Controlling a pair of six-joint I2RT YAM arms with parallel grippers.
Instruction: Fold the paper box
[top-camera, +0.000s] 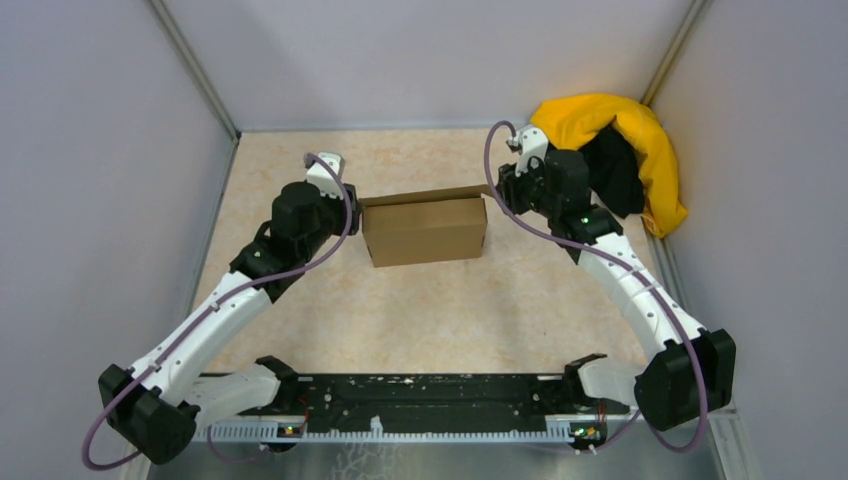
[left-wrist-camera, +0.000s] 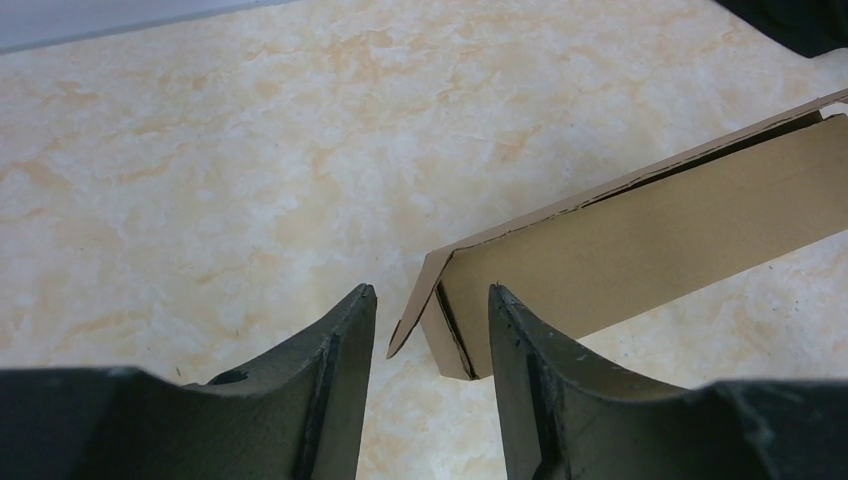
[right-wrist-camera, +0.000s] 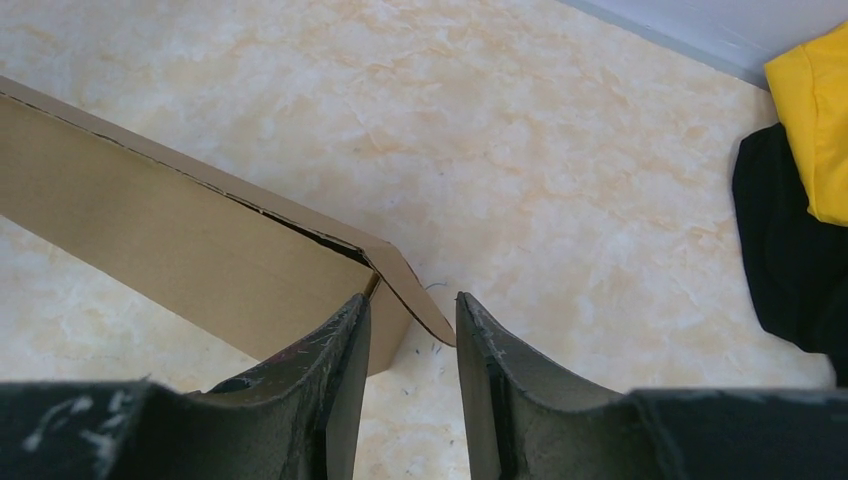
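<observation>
Top external view: the paper box (top-camera: 425, 232) sits mid-worktop (top-camera: 420, 320), already box-shaped, with its long axis running left to right between the two arms. The left claw (left-wrist-camera: 431, 290) stands at the box's left end and the right claw (right-wrist-camera: 412, 298) at its right end; neither arm is the nearer. Both claws are partly open and hold nothing. At each end a loose corner flap projects into the gap between the jaws, unpinched. Judgement: the next move depends on pressing these end flaps inward along that axis.
</observation>
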